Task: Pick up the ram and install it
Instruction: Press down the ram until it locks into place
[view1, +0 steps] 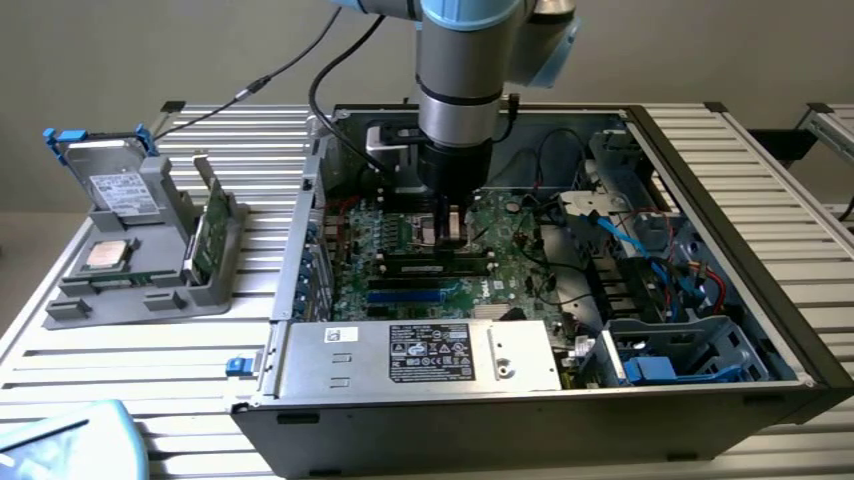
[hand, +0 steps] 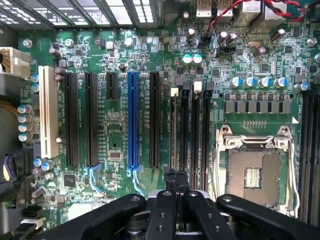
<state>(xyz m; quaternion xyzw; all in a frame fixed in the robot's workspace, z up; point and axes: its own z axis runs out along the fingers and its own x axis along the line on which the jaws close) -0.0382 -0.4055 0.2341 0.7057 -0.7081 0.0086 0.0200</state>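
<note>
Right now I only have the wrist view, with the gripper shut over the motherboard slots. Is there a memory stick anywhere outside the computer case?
Observer: Yes. A green memory stick stands on edge in a grey holder beside the case, on the exterior view's left.
Operator: Anything else in that holder?
Observer: A square silver processor chip lies flat in it, further to the exterior view's left than the stick.
Operator: And behind the chip?
Observer: A boxy silver drive with a white label sits at the holder's far end.
</note>
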